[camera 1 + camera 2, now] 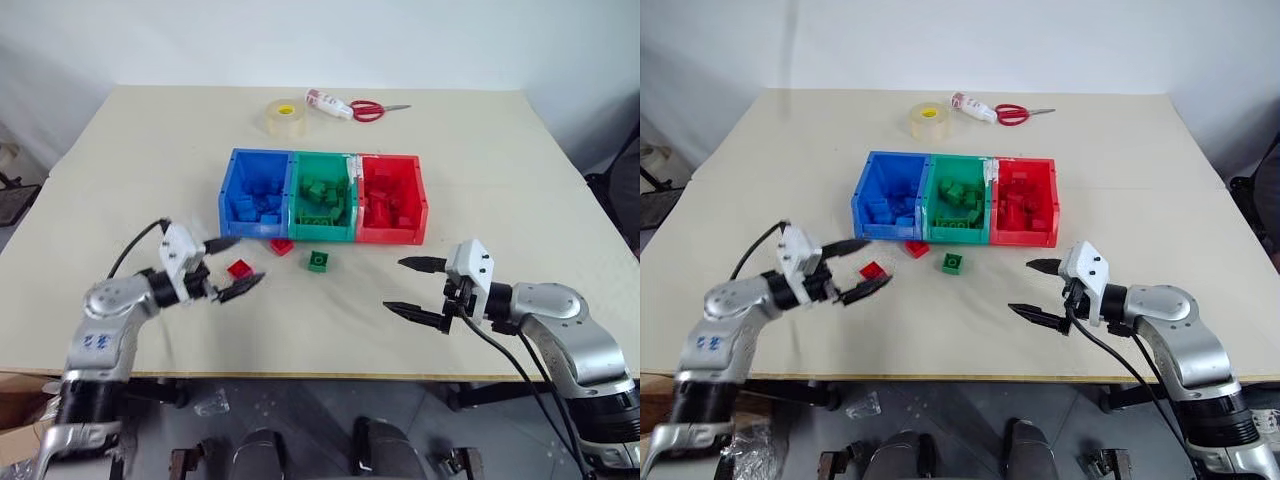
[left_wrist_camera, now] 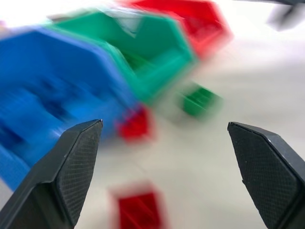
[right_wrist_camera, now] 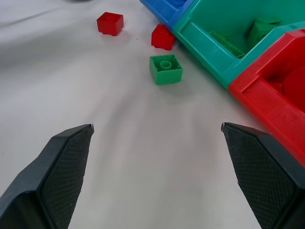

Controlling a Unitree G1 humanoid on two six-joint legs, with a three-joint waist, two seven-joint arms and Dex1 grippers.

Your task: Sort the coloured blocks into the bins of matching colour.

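Observation:
Three joined bins stand mid-table: blue bin (image 1: 228, 192), green bin (image 1: 320, 232) and red bin (image 1: 392, 236), each holding several blocks of its own colour. Three blocks lie loose in front of them: a red block (image 1: 240, 268), another red block (image 1: 282, 246) against the blue bin's front, and a green block (image 1: 319, 261). My left gripper (image 1: 250, 259) is open and hovers at the nearer red block (image 2: 140, 210), which shows between its fingers. To the right, my right gripper (image 1: 393, 284) is open and empty, pointing toward the green block (image 3: 165, 68).
A tape roll (image 1: 285, 118), a small bottle (image 1: 328, 104) and red-handled scissors (image 1: 368, 110) lie at the table's far edge. The table's front edge (image 1: 330, 376) runs just below both grippers.

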